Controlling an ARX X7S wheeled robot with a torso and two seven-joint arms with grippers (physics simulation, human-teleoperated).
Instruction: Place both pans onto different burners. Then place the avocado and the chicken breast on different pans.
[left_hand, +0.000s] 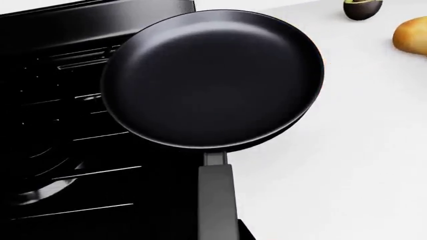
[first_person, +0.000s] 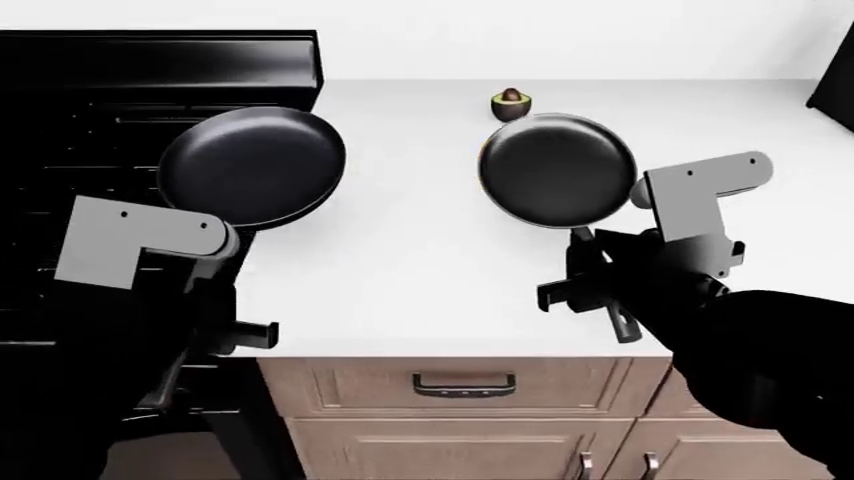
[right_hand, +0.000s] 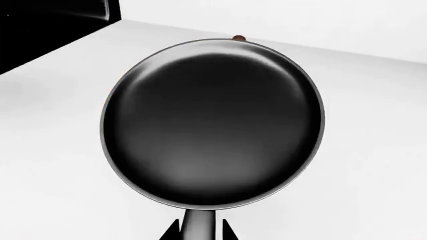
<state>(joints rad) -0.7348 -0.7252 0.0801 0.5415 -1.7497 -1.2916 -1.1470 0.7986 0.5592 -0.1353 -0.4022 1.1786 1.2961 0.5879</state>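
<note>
One black pan lies half over the range's right edge and half over the white counter. My left gripper is shut on its long handle. The burners' bar grates lie just beside and under this pan. The second pan is over the counter, and my right gripper is shut on its handle. The avocado sits behind the right pan. Beside it, the golden chicken breast shows only in the left wrist view.
The glossy black range fills the left side, with a raised back panel. The white counter runs from it to the right. Wooden drawers and a handle are below the front edge. A dark object stands at the far right.
</note>
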